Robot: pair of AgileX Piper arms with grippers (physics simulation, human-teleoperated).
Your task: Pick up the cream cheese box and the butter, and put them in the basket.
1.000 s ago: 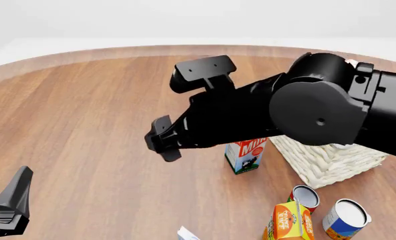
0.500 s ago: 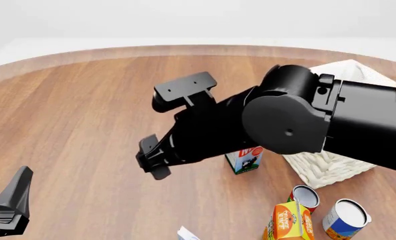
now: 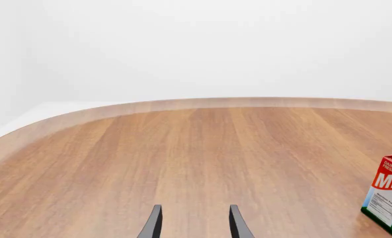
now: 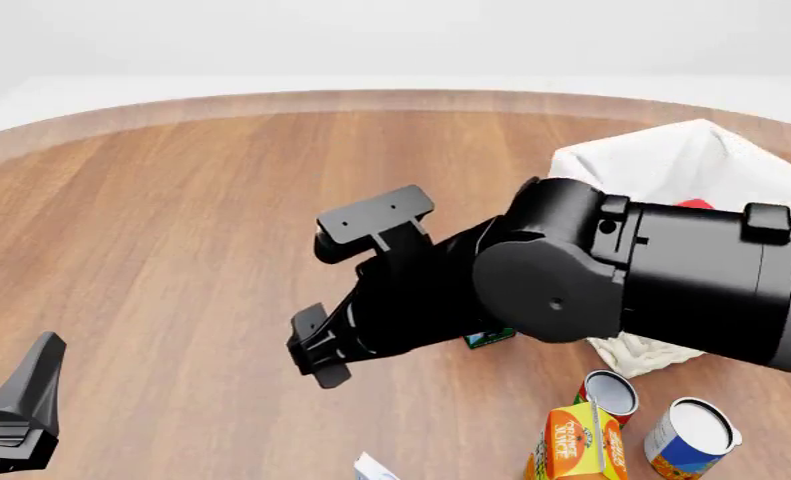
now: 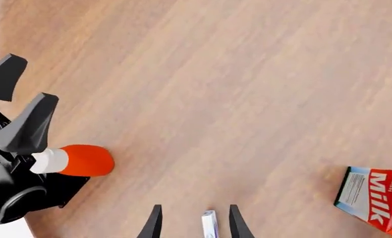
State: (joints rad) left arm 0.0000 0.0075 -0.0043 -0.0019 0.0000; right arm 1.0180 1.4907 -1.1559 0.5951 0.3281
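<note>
The basket [image 4: 715, 150], cream wicker with a white liner, stands at the right, partly behind my right arm. A small red patch, apparently the butter [image 4: 693, 204], shows inside it. Only a pale corner of the cream cheese box [image 4: 372, 467] shows at the near edge; in the right wrist view it [image 5: 209, 224] lies between my fingers, further down. My right gripper [image 4: 318, 295] [image 5: 192, 220] is open and empty, above the table's middle. My left gripper [image 4: 22, 405] [image 3: 192, 220] is open and empty at the near left.
The milk carton [image 3: 387, 193] [image 5: 371, 198] stands behind my right arm, with only a sliver [image 4: 491, 339] in the front view. An orange juice carton [image 4: 575, 445] and two cans [image 4: 609, 392] [image 4: 693, 435] sit near right. A red bottle [image 5: 83, 159] lies by my left gripper [image 5: 17, 114].
My right arm has drawn away from the basket toward the near side and lowered, uncovering the basket. Its gripper stays open. The left arm has not moved.
</note>
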